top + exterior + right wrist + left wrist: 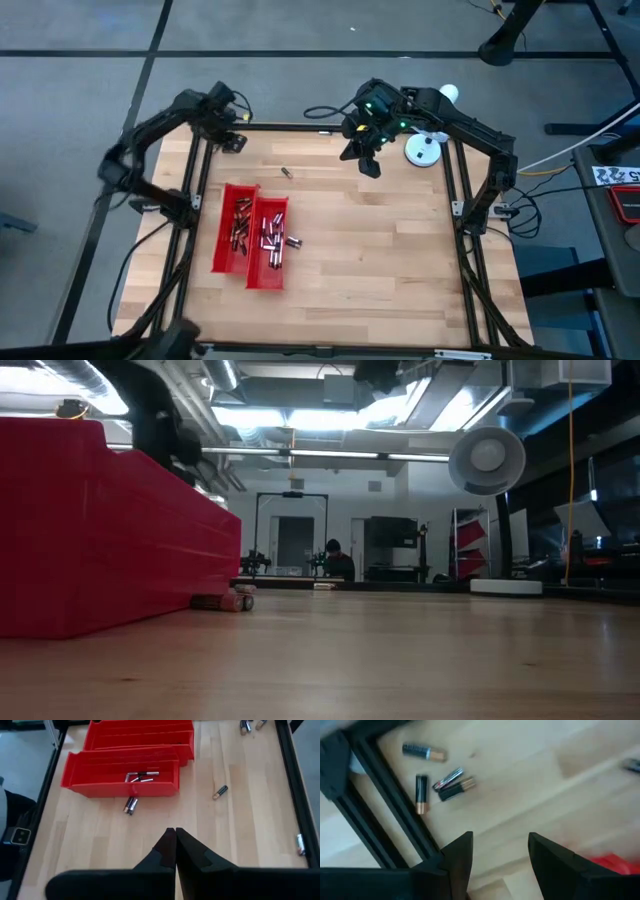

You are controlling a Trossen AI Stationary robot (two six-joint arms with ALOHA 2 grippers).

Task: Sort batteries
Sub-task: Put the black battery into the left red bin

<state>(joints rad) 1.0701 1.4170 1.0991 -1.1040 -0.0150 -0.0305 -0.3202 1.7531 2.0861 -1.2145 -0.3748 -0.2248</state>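
Wooden table fills the centre of the high view, black frame around it

Two red trays side by side, left of centre in the high view; both hold batteries lying loose in a jumble. A couple lie on the wood just beside the right-hand tray's outer wall

One lone battery sits upper centre, well apart from the trays

Left wrist view: small cluster of batteries in the upper left of that frame, close to the black frame rail, four or so, two of them touching

Left gripper upper left of the high view, at the table's far corner; fingers parted, nothing between them, hovering near that cluster

Right gripper upper centre-right, clenched tight on nothing, waiting above bare wood

White round object just right of it

Handling, my read: batteries are rigid, smooth metal cylinders, dense for their size, will roll if nudged sideways. Best taken across the barrel at mid-length, jaws square to the long axis. Touching ones likely need separating first
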